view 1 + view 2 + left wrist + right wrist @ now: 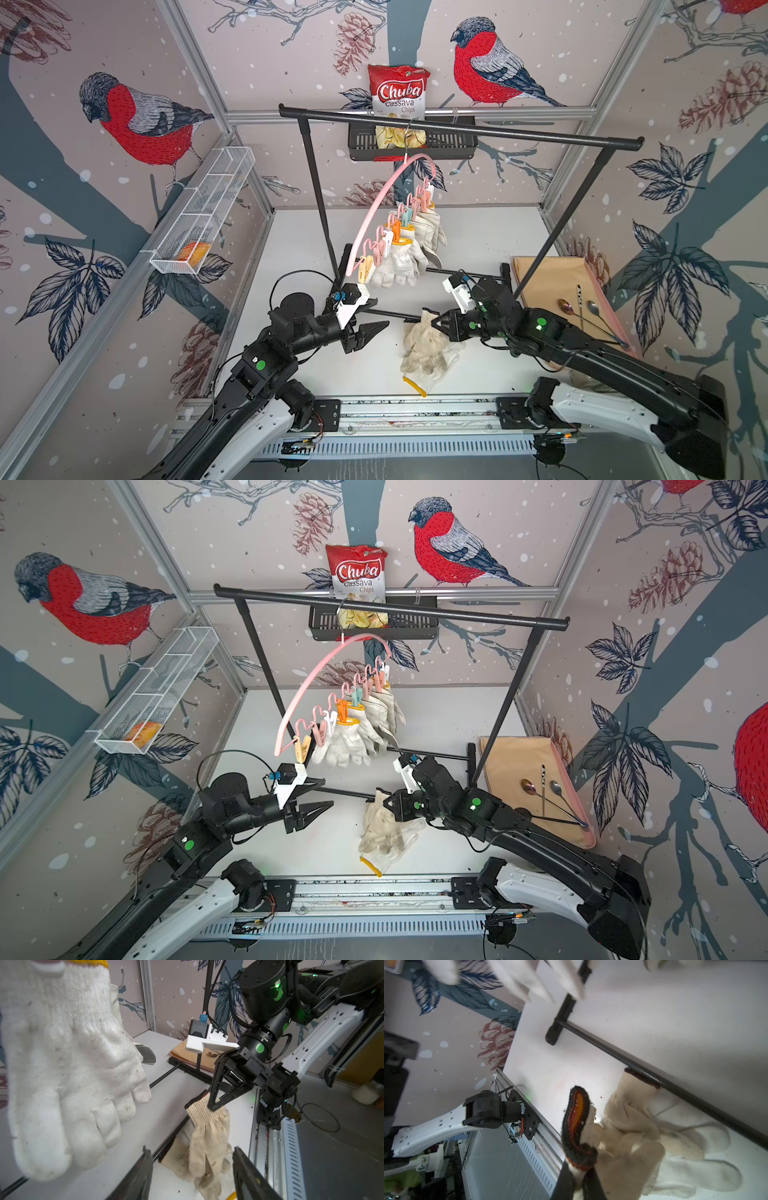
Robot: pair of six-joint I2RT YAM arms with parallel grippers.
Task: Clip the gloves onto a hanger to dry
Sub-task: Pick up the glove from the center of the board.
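Observation:
The pink arched hanger [374, 216] [299, 696] hangs from the black rack, with several gloves [399, 262] [345, 746] pegged along it. More cream gloves lie in a pile [424, 353] [382, 833] on the white table. My right gripper [436, 323] [388, 802] [579, 1169] is shut on the black-and-red cuff [575, 1109] of the top cream glove [209, 1126], and the cuff end is lifted. To the left of the pile my left gripper [380, 313] [328, 791] [190, 1151] is open and holds nothing. A hung white glove [72, 1064] fills the left side of the left wrist view close up.
The black garment rack [457, 129] spans the table, and its base bar [654, 1076] runs just behind the pile. A yellow-cuffed glove [415, 384] lies under the pile. A tan mat [552, 282] with spoons [582, 311] is at the right. A chips bag [399, 91] and a wire basket [208, 208] hang on the walls.

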